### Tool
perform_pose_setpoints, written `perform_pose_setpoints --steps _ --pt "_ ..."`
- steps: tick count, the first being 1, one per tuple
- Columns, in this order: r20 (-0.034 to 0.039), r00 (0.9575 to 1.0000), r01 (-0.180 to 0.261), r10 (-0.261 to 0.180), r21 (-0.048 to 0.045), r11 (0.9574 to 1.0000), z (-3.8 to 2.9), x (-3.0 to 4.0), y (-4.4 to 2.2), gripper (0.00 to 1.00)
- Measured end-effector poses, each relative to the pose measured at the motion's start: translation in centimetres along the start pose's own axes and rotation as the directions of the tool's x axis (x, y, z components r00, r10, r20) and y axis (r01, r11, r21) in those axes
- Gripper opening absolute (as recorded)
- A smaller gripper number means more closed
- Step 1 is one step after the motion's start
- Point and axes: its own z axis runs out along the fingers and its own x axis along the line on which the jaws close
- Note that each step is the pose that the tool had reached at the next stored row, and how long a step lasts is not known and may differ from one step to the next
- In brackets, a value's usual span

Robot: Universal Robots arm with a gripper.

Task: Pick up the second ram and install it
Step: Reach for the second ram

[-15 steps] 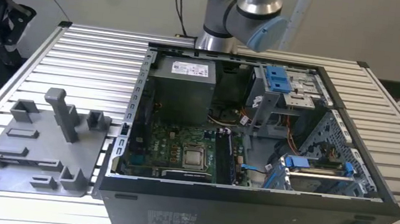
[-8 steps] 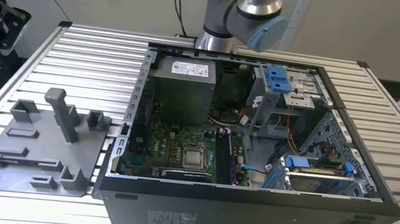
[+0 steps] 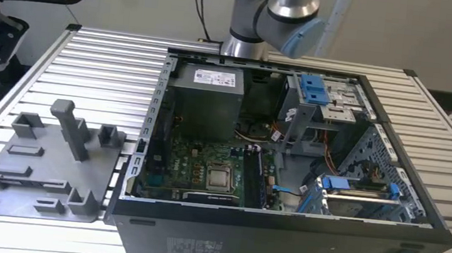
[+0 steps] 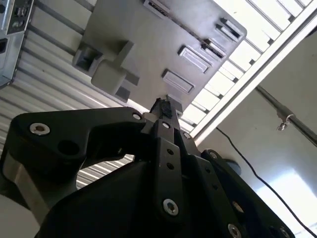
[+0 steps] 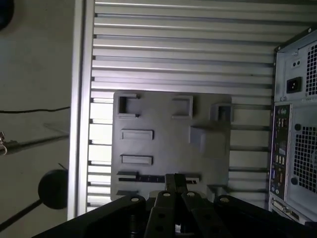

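The second ram (image 5: 148, 178) is a thin dark strip that stands on edge in a long holder of the grey fixture plate (image 5: 163, 124). In the exterior view the same strip (image 3: 25, 179) sits near the plate's front, to the left of the open computer case (image 3: 282, 233). My gripper (image 5: 175, 179) hangs well above the plate, its black fingertips pressed together with nothing between them, toward the plate's back left part. In the second wrist view the gripper (image 4: 162, 105) points down at the plate (image 4: 148, 44).
The plate carries several empty grey holders and a tall post (image 3: 70, 129). The green board (image 3: 205, 162) lies inside the case with long black slots (image 3: 255, 177) beside the processor. Blue drive brackets (image 3: 314, 88) stand in the case's right part. The arm (image 3: 275, 18) rises behind the case.
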Motion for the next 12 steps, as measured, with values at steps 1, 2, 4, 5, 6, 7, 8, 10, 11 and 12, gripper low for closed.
perform_pose_setpoints --steps 1,2,4,5,6,7,8,10,11,12 --pt "-0.0001 1.0000 0.001 -0.001 0.0001 1.0000 0.01 0.03 -0.23 0.11" --pt "-0.0002 1.0000 0.003 -0.003 0.0000 1.0000 0.02 0.07 -0.47 0.11" --pt "-0.0003 1.0000 0.006 -0.006 -0.0001 1.0000 0.05 0.20 -0.88 0.11" --pt "-0.0004 1.0000 0.006 -0.006 0.0000 1.0000 0.06 0.27 -1.04 0.11" --pt "-0.0005 1.0000 0.008 -0.008 0.0000 1.0000 0.08 0.33 -1.22 0.11" --pt "-0.0005 1.0000 0.009 -0.009 -0.0001 1.0000 0.10 0.40 -1.44 0.11" --pt "-0.0006 0.9999 0.010 -0.010 -0.0001 0.9999 0.11 0.45 -1.63 0.11" --pt "-0.0008 0.9999 0.013 -0.013 -0.0001 0.9999 0.15 0.57 -2.01 0.11" --pt "-0.0008 0.9999 0.014 -0.014 -0.0001 0.9999 0.17 0.62 -2.20 0.11" --pt "-0.0009 0.9999 0.016 -0.016 -0.0001 0.9999 0.19 0.66 -2.38 0.11"
